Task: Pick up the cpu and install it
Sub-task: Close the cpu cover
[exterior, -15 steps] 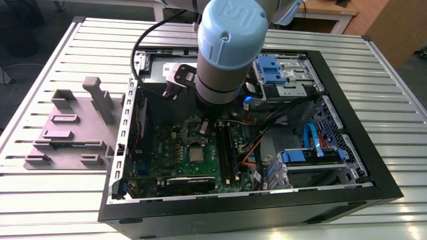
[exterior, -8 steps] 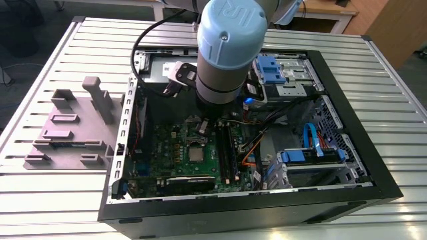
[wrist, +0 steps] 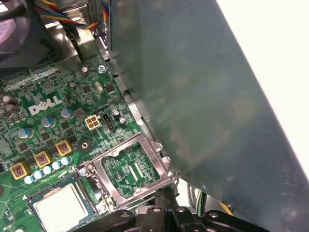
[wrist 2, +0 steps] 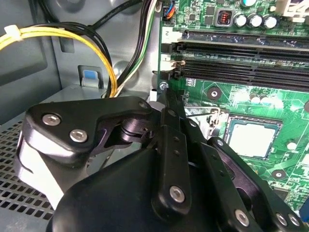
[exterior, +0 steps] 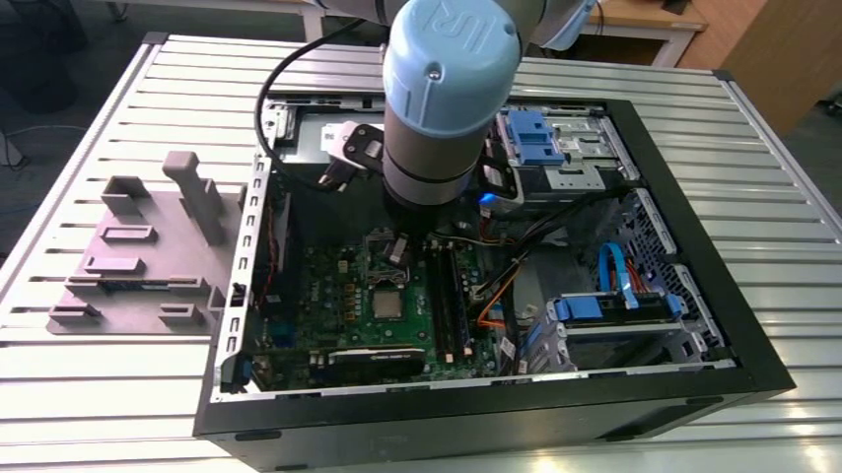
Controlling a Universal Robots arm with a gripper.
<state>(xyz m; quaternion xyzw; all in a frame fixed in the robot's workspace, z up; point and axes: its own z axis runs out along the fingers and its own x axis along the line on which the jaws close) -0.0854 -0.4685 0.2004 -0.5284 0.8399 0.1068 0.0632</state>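
1. While the arm [exterior: 435, 108] reaches down into the open computer case [exterior: 684, 197] on the bench [exterior: 132, 394], the cpu [wrist 2: 254, 137] sits flat in its socket on the green motherboard [wrist: 53, 106].
2. Its silver top also shows in the first wrist view [wrist: 60, 207], beside the raised metal bracket [wrist: 130, 169].
3. The fingers [wrist 2: 166, 96] are clenched, not released.
4. A mauve-grey tray [exterior: 132, 256] lies on the bench outside the case.

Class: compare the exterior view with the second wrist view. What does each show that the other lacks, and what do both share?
Exterior view alone: the mauve-grey tray on the slatted table, and the blue drive brackets.
Second wrist view alone: yellow cables and the black gripper linkage.
Both: the green motherboard with the cpu lying in its socket.
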